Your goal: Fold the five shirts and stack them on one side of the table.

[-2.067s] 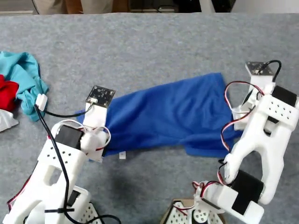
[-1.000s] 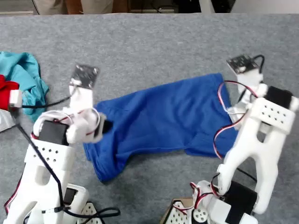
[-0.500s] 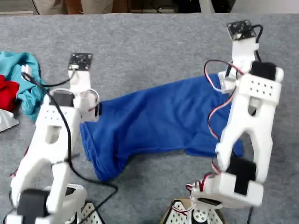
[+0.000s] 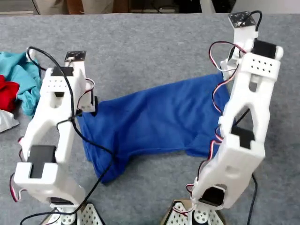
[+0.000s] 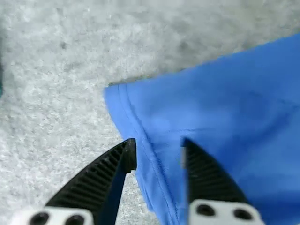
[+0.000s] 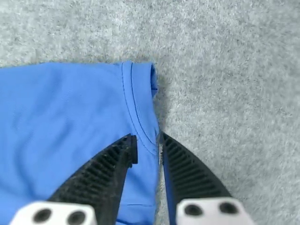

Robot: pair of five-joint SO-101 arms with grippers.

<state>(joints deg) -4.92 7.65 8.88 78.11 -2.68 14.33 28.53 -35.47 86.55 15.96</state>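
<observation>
A blue shirt lies spread across the middle of the grey table, its left end bunched toward the near side. My left gripper is at the shirt's far left corner. In the left wrist view it is open, its fingers astride the hem of the blue shirt. My right gripper is at the far right corner. In the right wrist view it stands narrowly open, with the hemmed edge of the blue shirt between its fingertips.
A teal shirt, a red shirt and a white cloth lie heaped at the table's left edge. Bare grey table stretches beyond the blue shirt to the far edge.
Both arms have swung from the shirt's near side to its far corners. The shirt's left end has slid toward the near edge and bunched.
</observation>
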